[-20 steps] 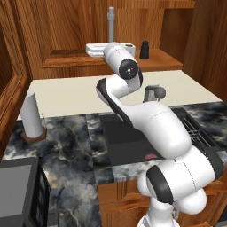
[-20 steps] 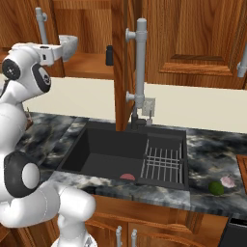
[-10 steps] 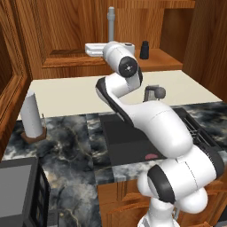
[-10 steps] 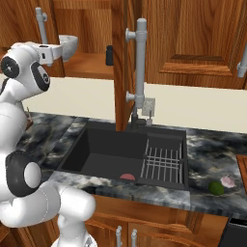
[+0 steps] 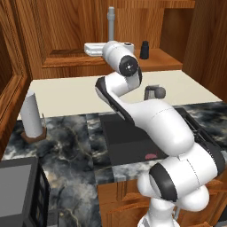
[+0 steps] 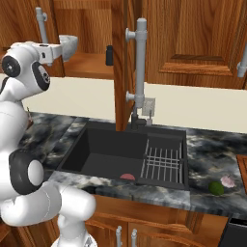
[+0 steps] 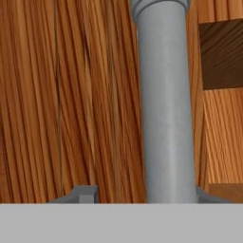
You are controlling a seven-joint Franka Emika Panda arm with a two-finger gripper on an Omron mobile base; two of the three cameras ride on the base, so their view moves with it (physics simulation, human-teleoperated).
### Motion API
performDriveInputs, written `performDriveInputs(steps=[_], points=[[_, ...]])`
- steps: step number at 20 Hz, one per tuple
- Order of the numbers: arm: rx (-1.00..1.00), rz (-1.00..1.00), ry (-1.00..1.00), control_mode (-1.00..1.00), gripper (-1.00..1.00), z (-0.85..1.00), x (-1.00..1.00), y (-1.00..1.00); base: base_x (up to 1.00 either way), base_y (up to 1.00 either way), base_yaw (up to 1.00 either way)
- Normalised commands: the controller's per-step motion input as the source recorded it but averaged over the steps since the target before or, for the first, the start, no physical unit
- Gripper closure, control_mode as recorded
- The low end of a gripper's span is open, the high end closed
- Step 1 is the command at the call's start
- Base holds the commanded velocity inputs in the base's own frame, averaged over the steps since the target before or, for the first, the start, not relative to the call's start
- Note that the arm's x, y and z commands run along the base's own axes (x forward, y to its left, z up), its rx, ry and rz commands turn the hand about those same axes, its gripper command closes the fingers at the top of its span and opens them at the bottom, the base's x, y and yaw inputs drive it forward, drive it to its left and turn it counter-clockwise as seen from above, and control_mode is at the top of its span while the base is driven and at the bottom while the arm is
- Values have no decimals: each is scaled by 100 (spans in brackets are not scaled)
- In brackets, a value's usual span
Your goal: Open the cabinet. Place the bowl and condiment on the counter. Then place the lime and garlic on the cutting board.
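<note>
Between your end effector (image 7: 142,197) tips, spread open, stands the cabinet's (image 7: 71,95) grey handle (image 7: 166,104); nothing has visibly shifted since earlier.

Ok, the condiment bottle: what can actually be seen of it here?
The small black condiment bottle stands upright on the reddish-brown wooden shelf inside the opened cabinet, its narrower cap on top. In the right base view it sits dark by the door's edge. Nothing grips it; the pale grey bowl is apart from it.
</note>
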Motion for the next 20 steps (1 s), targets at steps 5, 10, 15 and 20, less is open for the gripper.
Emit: performDriveInputs(steps=[5, 10, 15, 20], points=[[3, 4, 0, -100, 100, -2, 23, -4, 0, 0, 0], [2, 2, 0, -100, 100, 0, 12, -15, 0, 0, 0], [0, -1, 0, -100, 100, 0, -3, -43, 0, 0, 0], [0, -5, 0, -100, 100, 0, -14, -54, 0, 0, 0]])
